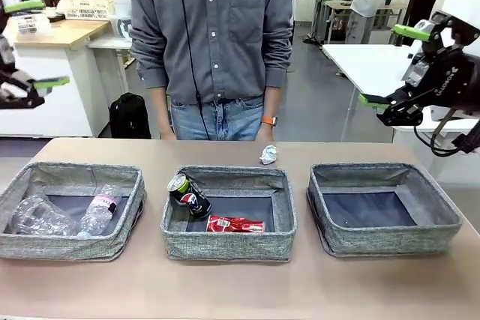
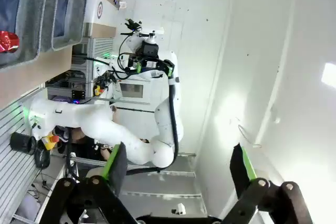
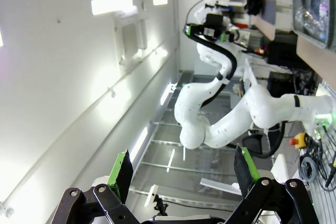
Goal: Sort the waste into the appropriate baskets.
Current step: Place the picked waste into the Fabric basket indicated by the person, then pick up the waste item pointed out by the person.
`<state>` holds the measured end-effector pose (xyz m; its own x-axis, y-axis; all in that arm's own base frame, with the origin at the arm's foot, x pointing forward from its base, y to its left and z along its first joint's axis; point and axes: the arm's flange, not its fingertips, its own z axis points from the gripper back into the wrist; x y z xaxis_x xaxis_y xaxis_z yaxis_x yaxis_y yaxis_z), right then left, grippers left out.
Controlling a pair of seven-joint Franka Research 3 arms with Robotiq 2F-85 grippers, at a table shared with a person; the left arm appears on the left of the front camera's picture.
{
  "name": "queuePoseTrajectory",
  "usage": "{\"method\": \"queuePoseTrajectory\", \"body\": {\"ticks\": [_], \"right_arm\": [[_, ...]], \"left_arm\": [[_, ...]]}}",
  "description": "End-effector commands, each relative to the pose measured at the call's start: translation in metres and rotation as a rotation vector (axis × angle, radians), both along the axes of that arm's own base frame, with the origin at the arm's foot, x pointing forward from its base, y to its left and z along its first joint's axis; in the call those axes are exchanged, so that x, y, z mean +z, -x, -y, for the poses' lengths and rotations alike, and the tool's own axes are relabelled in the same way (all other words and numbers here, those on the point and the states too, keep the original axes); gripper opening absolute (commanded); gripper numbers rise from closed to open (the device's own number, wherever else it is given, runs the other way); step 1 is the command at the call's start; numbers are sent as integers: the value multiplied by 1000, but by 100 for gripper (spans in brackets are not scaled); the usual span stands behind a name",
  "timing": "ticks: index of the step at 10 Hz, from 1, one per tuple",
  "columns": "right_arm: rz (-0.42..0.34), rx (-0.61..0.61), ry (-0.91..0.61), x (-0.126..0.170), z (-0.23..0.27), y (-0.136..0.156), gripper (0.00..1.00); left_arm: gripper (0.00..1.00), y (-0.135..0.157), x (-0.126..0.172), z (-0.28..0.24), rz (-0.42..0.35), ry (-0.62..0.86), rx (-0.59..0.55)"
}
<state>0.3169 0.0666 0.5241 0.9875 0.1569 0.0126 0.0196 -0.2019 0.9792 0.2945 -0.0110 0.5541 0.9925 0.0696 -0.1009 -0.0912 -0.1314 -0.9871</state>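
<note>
Wide tan table [image 1: 240,290] spanning the front view, far below both claws, lab benches and a white wall behind. Person in a grey shirt [image 1: 214,28] at the far edge, midway between the claws. Three grey baskets in a row: left basket [image 1: 71,249] under the left gripper [image 1: 34,43], holding clear crushed bottles [image 1: 67,215]; middle basket [image 1: 229,245] holding a dark can with green top [image 1: 187,194] and a red soda can [image 1: 235,224]; right basket [image 1: 386,241] below the right gripper [image 1: 405,65], dark bottom bare. Crumpled paper ball [image 1: 268,155] on the table just behind the middle basket. Both arms raised high at the sides, jaws spread wide, gripping nothing. Bare tabletop along the near edge.
</note>
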Motion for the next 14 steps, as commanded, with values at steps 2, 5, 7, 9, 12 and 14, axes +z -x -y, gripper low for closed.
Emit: {"method": "queuePoseTrajectory", "body": {"ticks": [2, 5, 7, 9, 12, 14], "right_arm": [[6, -5, -26, 4, -1, 1, 100], [6, -5, -26, 4, -1, 1, 100], [6, -5, -26, 4, -1, 1, 100], [6, -5, -26, 4, -1, 1, 100], [6, -5, -26, 4, -1, 1, 100], [6, -5, -26, 4, -1, 1, 100]], "left_arm": [[100, -12, 31, 24, -36, -141, -37], [100, -12, 31, 24, -36, -141, -37], [100, -12, 31, 24, -36, -141, -37], [100, -12, 31, 24, -36, -141, -37], [100, -12, 31, 24, -36, -141, -37], [100, -12, 31, 24, -36, -141, -37]]}}
